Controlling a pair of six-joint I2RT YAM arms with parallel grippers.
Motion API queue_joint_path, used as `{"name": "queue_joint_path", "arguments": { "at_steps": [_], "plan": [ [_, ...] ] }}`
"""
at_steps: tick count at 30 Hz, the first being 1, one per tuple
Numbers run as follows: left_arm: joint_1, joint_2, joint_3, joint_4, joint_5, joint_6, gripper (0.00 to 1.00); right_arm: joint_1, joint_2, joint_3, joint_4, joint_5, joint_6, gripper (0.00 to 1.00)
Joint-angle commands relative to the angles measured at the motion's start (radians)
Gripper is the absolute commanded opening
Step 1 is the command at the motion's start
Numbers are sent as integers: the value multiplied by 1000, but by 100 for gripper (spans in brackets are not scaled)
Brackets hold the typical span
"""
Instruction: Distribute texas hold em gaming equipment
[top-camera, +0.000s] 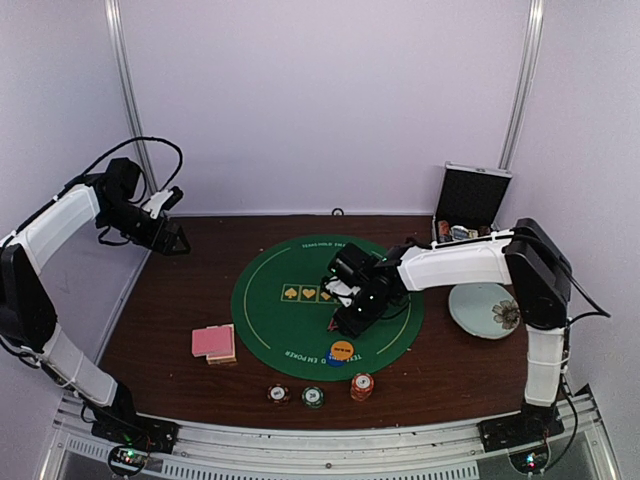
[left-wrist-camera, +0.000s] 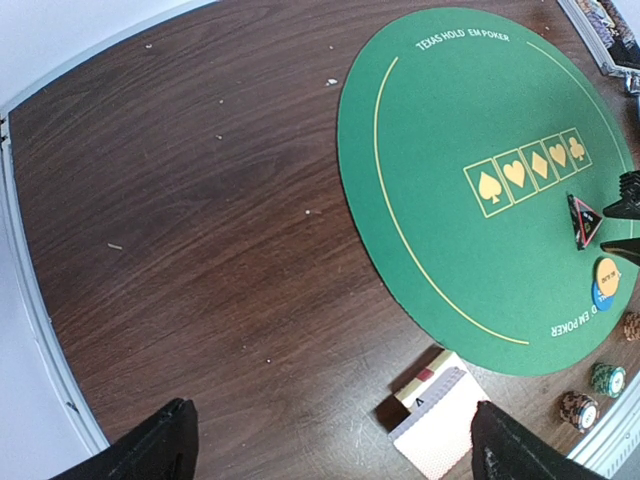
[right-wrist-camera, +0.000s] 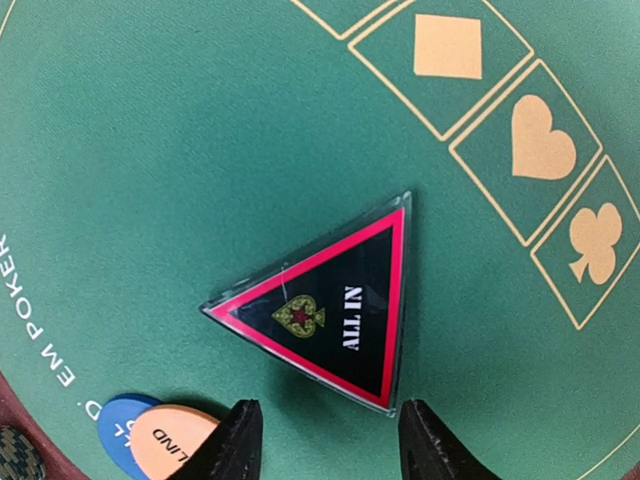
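Note:
A black triangular "ALL IN" marker (right-wrist-camera: 330, 300) with a red border lies flat on the green poker mat (right-wrist-camera: 150, 150). My right gripper (right-wrist-camera: 325, 430) hovers just to the right of it, jaws partly open, the right finger (right-wrist-camera: 425, 440) beside the marker's corner. Next to the left finger, an orange disc (right-wrist-camera: 170, 440) overlaps a blue dealer disc (right-wrist-camera: 118, 420). Pink-backed playing cards (top-camera: 213, 342) sit stacked left of the mat, another thick deck (left-wrist-camera: 425, 385) beneath. Three striped chip stacks (top-camera: 313, 397) line the front. My left gripper (left-wrist-camera: 330, 420) is raised at the far left, wide open and empty.
The open black-and-silver case (top-camera: 470, 205) stands at the back right with items inside. The pale floral plate (top-camera: 484, 310) rests right of the mat, under the right arm. The table's left edge (left-wrist-camera: 30, 300) runs close to the left arm.

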Motion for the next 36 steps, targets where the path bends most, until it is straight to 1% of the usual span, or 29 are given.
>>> {"name": "queue_joint_path", "arguments": {
  "at_steps": [1, 7, 12, 19, 28, 30, 36],
  "plan": [
    [7, -25, -4, -6, 25, 10, 97, 1, 21, 18, -12, 45, -28, 51],
    [7, -26, -2, -5, 36, 5, 98, -5, 37, 27, -12, 41, -60, 51],
    [7, -29, -5, -5, 35, 6, 98, -22, 59, 43, -6, -15, -82, 51],
    [7, -31, 6, -9, 31, 12, 98, -24, 112, 110, -40, -54, -129, 50],
    [7, -33, 16, -11, 25, 11, 98, -20, 169, 190, -66, -113, -135, 39],
    [7, -34, 17, -11, 23, 13, 98, -14, 178, 200, -65, -117, -162, 37],
    [7, -35, 19, -15, 27, 16, 98, 29, 218, 264, -69, -111, -172, 35]
  ]
}}
